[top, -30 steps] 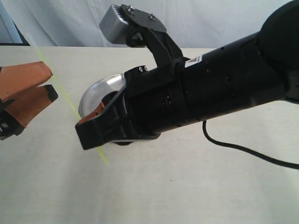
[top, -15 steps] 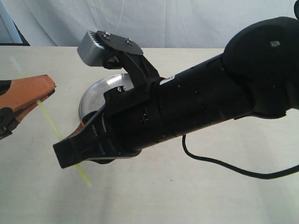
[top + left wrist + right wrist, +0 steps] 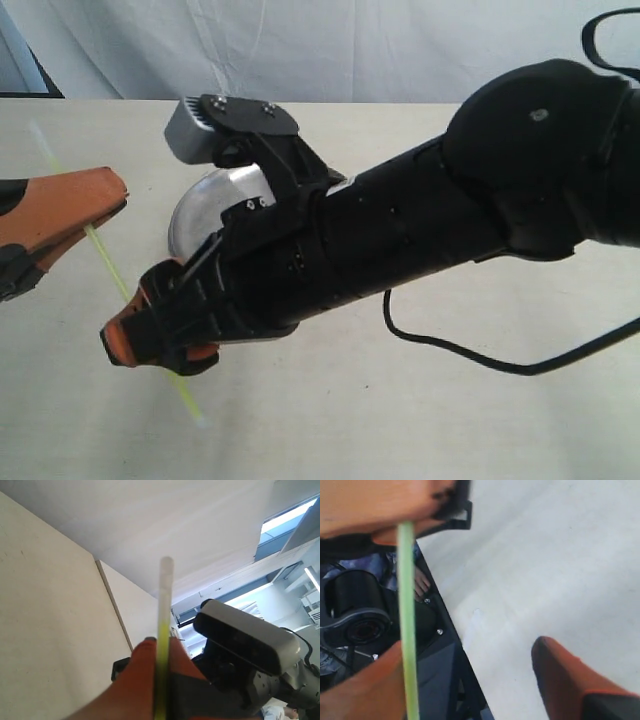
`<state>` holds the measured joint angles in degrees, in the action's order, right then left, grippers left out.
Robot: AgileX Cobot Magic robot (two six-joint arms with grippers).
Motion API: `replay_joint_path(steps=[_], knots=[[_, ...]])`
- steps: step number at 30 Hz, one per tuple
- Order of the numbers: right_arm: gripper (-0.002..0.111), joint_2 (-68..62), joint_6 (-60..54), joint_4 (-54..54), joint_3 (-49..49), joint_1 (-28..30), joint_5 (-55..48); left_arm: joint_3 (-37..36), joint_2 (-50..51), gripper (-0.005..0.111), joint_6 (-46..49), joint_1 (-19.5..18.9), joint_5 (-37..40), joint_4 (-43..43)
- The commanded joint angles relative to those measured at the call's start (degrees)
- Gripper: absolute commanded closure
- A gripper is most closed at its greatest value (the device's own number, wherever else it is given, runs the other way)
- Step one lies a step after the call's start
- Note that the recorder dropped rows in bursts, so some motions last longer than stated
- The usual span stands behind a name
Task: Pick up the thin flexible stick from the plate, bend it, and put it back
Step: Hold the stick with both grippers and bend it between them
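The thin flexible stick (image 3: 108, 262) is a straight yellow-green rod, held slanting in the air left of the plate (image 3: 205, 200). My left gripper (image 3: 118, 208) is shut on its upper part; in the left wrist view the stick (image 3: 163, 615) runs out between the orange fingers (image 3: 145, 665). My right gripper (image 3: 155, 350) is open around the stick's lower part. In the right wrist view the stick (image 3: 406, 610) lies along one finger (image 3: 365, 685), and the other finger (image 3: 565, 680) stands well apart. My right arm hides most of the steel plate.
The pale table (image 3: 400, 420) stretches around the plate, with a white curtain (image 3: 400, 50) behind it. A black cable (image 3: 450, 350) trails over the table to the right. My right wrist camera housing (image 3: 205, 128) sits above the plate.
My left gripper's fingers have shut on the stick. My right gripper has moved left and lower along the stick and rolled, so its orange fingertips show. The stick has shifted left.
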<state>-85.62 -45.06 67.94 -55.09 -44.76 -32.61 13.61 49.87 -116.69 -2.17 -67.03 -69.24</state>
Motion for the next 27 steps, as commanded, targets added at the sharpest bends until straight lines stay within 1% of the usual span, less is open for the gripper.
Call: replay_joint_path(steps=[1, 2, 4, 8, 9, 11, 14, 17, 21, 23, 25, 27], knots=[[0.054, -2.0, -0.4, -0.1, 0.0, 0.0, -3.7, 0.3, 0.1, 0.107, 0.5, 0.0, -1.4, 0.2], [0.059, -2.1, -0.4, 0.5, 0.0, 0.0, -5.2, 0.3, 0.1, 0.107, 1.1, 0.0, -1.4, 0.2], [0.073, -2.3, -0.4, 1.5, 0.0, 0.0, -8.4, 0.3, 0.1, 0.107, 2.7, 0.0, -0.7, 0.2], [0.106, -2.0, -0.4, 3.2, 0.0, 0.1, -15.4, 0.3, 0.1, 0.107, 6.3, 0.0, 3.5, -2.1], [0.109, -1.9, -0.4, 3.3, 0.0, 0.1, -16.8, 0.3, 0.1, 0.107, 6.4, 0.0, 4.9, -3.5], [0.109, -1.1, -0.4, 3.0, 0.0, 0.1, -19.0, 0.3, 0.1, 0.107, 6.4, 0.0, 6.9, -5.8], [0.109, 0.7, -0.6, 2.6, 0.0, 0.1, -19.7, 0.7, 0.1, 0.107, 6.4, 0.0, 6.1, -6.9], [0.109, 3.7, -0.6, 0.7, 0.0, 0.1, -17.0, 2.4, 0.1, 0.107, 6.4, 0.0, 4.4, -8.5], [0.109, 8.3, -0.1, -2.5, 0.0, 0.1, -14.6, 6.4, 0.1, 0.107, 6.3, 0.0, 4.3, -11.7], [0.109, 10.2, 1.9, -5.0, 0.0, 0.1, -13.0, 8.2, 0.7, 0.107, 6.3, 0.2, 3.4, -12.1], [0.109, 12.2, 5.1, -8.7, 0.0, 0.1, -11.3, 9.8, 1.7, 0.107, 6.3, 1.5, 2.9, -12.9], [0.109, 13.5, 8.3, -12.9, 0.0, 0.1, -9.1, 11.2, 3.2, 0.107, 6.3, 4.0, 2.9, -14.6]])
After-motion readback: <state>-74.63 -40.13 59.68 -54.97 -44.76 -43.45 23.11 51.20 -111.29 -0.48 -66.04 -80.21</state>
